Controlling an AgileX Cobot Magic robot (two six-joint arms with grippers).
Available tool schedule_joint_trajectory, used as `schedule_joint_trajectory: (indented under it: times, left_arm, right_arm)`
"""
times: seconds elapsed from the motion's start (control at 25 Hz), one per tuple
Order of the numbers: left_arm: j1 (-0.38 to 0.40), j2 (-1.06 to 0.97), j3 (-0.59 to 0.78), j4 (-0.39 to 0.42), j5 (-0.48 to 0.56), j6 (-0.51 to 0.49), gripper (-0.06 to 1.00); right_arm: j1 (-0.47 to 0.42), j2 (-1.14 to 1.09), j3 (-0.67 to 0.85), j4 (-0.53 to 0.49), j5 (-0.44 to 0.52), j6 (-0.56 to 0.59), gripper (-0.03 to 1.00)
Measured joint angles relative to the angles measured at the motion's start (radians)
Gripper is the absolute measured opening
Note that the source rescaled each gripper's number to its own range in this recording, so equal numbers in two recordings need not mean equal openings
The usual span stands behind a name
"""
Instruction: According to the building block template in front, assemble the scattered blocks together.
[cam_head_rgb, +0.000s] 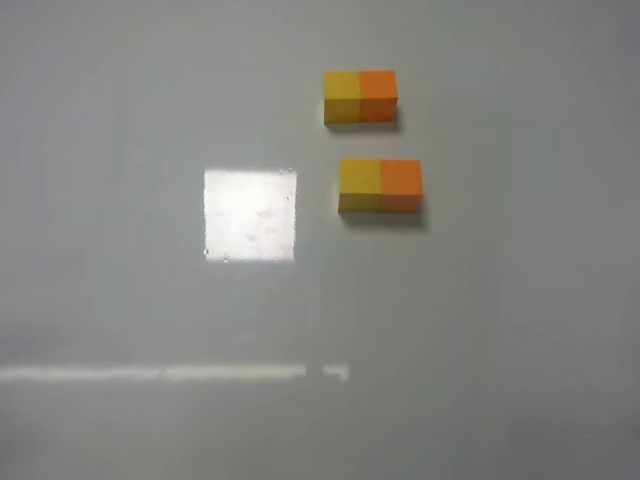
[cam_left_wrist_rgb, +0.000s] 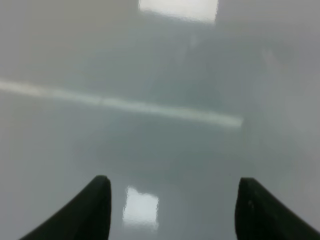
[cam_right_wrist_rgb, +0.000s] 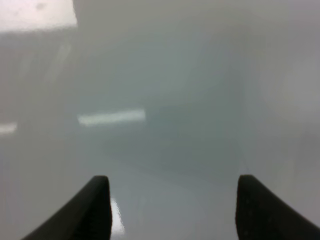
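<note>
Left tool (cam_left_wrist_rgb: 172, 210) parted, empty; right tool (cam_right_wrist_rgb: 172, 207) likewise.

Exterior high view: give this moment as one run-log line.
template: far bar | blocks: joined, yellow left, orange right, matching template | left gripper: open, empty | right gripper: open, empty

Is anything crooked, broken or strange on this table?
Nothing stands out. Two yellow-and-orange bars lie straight and parallel: the smaller template and, just nearer, the assembled pair, yellow ends on the same side. The bright patches on the table are light reflections.
</note>
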Motion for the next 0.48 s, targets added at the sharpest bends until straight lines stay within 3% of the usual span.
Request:
schedule_joint_trajectory:
  times: [0.48]
  left_arm:
    - [0.000,0.000,0.000,0.000,0.000,0.000,0.36]
  right_arm:
    - [0.000,0.000,0.000,0.001,0.000,0.000,0.42]
